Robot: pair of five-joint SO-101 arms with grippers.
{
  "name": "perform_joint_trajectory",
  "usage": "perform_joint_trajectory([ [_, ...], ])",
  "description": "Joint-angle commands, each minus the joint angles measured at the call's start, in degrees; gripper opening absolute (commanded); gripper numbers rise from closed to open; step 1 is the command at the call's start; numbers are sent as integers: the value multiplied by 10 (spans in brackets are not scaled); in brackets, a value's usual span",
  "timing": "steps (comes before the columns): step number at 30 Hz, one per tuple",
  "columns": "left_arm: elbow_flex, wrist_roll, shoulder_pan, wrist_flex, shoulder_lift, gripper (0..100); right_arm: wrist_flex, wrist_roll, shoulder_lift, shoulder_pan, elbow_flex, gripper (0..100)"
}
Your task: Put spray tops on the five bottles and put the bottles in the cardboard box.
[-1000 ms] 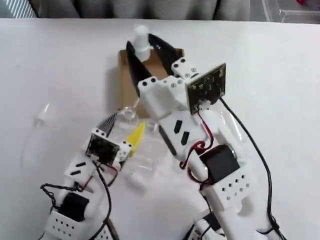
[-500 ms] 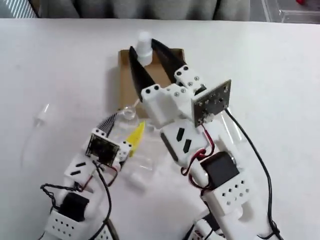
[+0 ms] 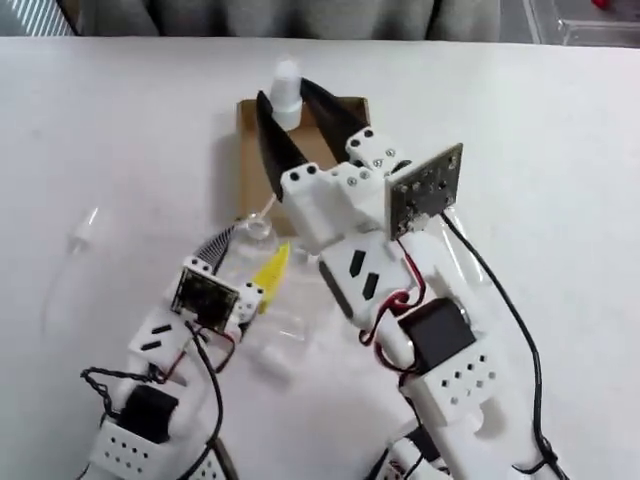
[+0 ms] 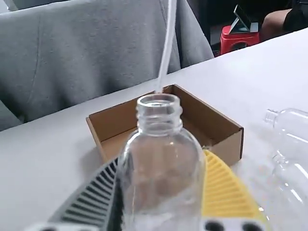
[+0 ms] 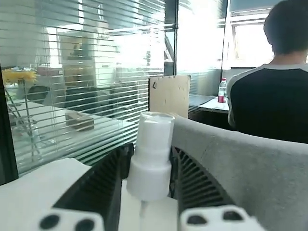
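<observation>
My right gripper (image 3: 288, 112) is shut on a white spray top (image 3: 286, 85), held above the cardboard box (image 3: 248, 165). In the right wrist view the spray top (image 5: 151, 156) sits upright between the black fingers (image 5: 98, 180). Its thin dip tube (image 4: 166, 43) hangs down just behind the open neck of a clear bottle (image 4: 160, 144). My left gripper (image 4: 161, 190) is shut on that bottle, upright, between a grey ribbed finger and a yellow one. From above, the bottle mouth (image 3: 258, 228) lies just in front of the box.
A second spray top (image 3: 82, 232) and a faint clear bottle (image 3: 55, 290) lie on the white table at the left. More clear bottles lie beneath the arms (image 3: 290, 335) and beside the box (image 4: 288, 149). A grey chair back stands behind the table.
My right gripper has shifted a little to the right and toward the near side with the spray top. The left arm and its bottle have kept still.
</observation>
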Motion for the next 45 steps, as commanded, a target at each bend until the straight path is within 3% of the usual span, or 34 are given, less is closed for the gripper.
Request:
perform_joint_trajectory([
  [1,-4,-5,7,-21,-7,22,-3,-6,-3,-7,-4,16],
  [24,-4,-5,8,-23,-7,22,-66,-7,-7,-36,148,21],
  [32,-3,-5,8,-23,-7,22,29,-81,-7,-60,128,26],
  [40,-4,-5,8,-23,-7,22,117,-107,-70,-62,105,253],
  [45,-4,-5,8,-23,-7,22,149,-104,-156,-60,105,268],
])
